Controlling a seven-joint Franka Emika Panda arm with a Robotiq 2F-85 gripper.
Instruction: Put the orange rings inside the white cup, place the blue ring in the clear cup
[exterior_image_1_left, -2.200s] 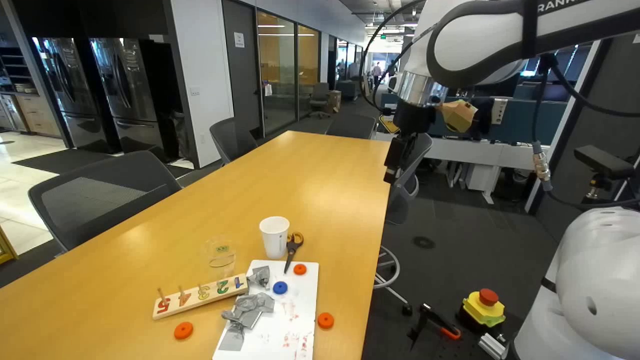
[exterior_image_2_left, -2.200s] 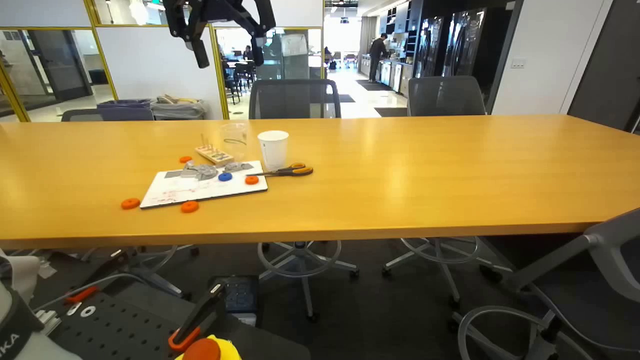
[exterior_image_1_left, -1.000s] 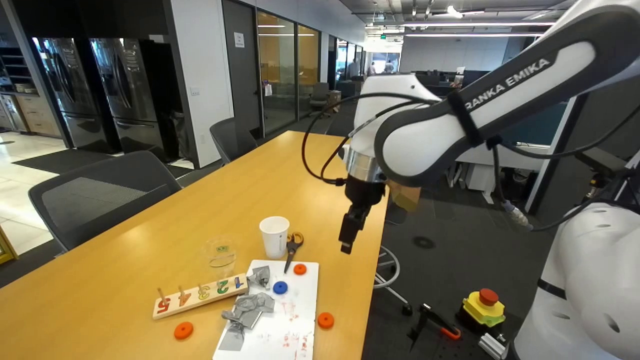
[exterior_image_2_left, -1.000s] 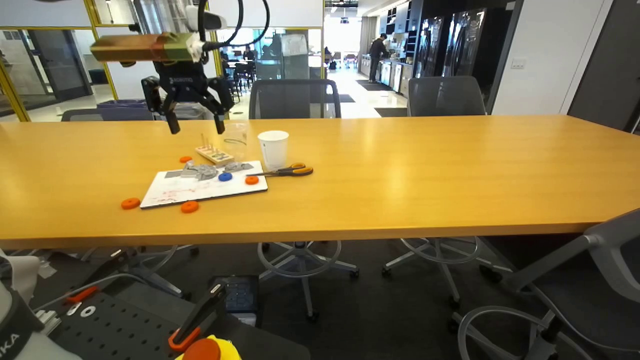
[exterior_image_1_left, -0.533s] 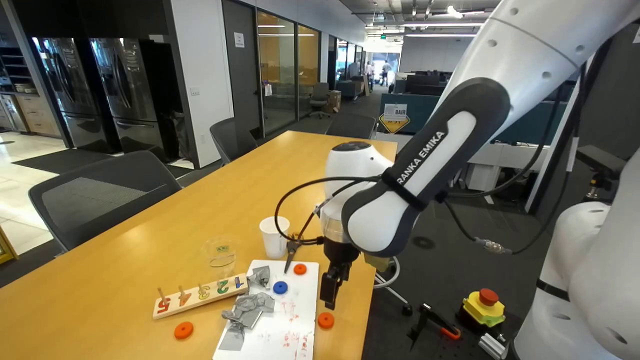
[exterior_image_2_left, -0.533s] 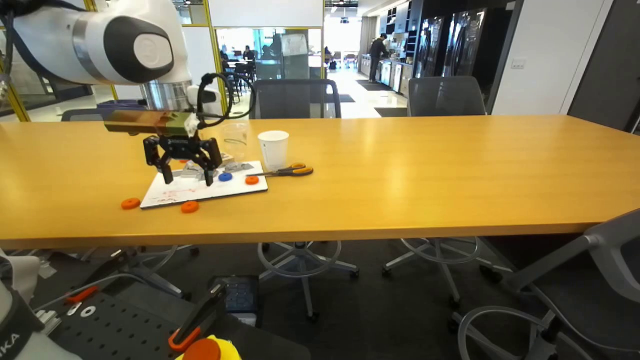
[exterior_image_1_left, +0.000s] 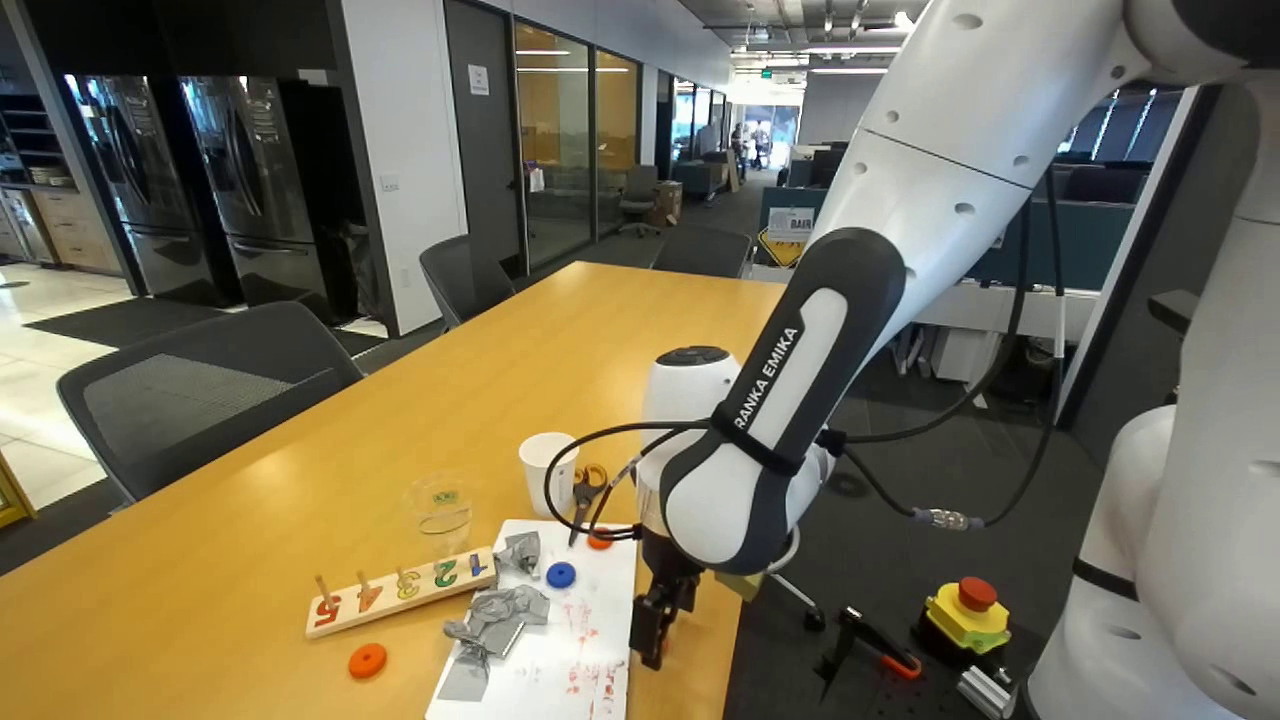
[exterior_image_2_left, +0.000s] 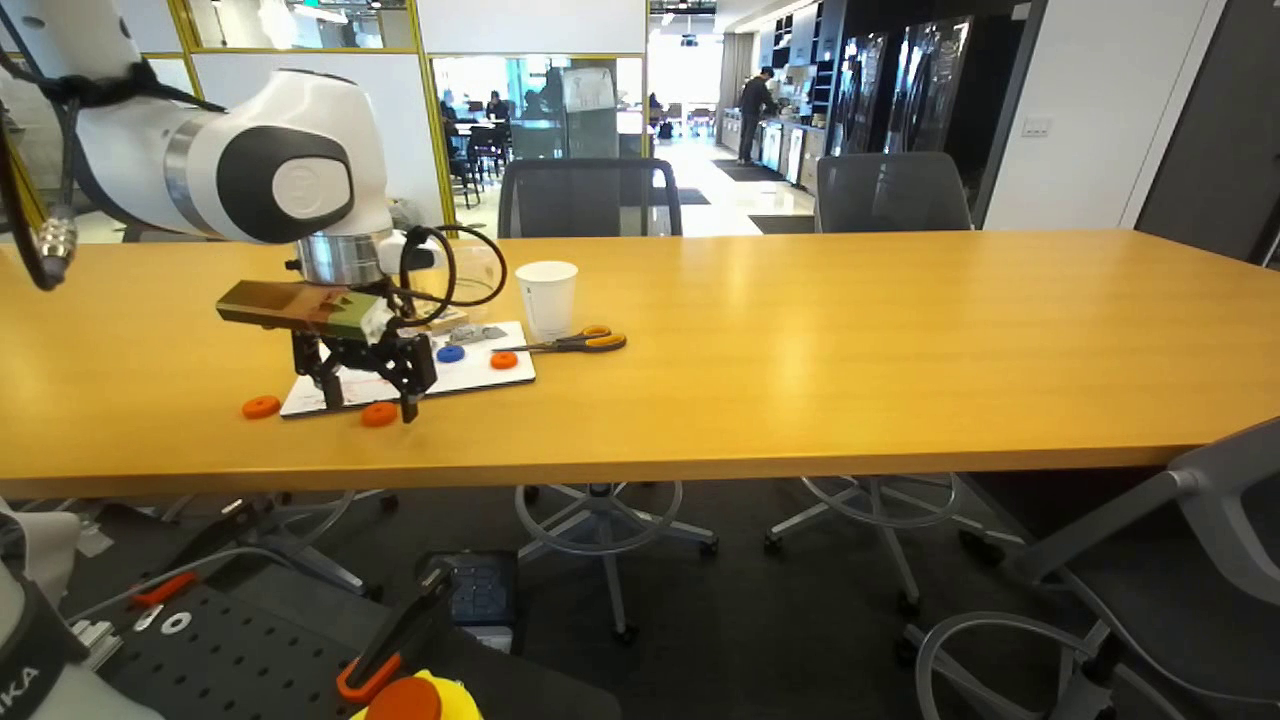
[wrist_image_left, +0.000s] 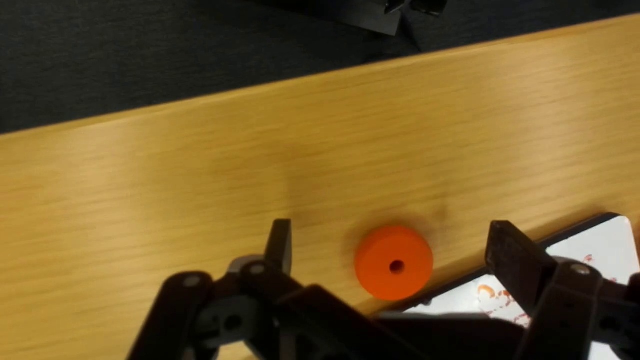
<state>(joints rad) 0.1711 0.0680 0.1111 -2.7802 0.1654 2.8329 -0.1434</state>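
Black claw lowered further, jaws wide, empty; flat round orange ring lined up between them. Grasp for the ring likely next.

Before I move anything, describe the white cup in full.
The white cup looks like paper: slightly tapered, with a rim and a small marking on its side. It stands upright, mouth up, on the table, near the whiteboard and scissors; contact with either is unclear. Its inside bottom is hidden.
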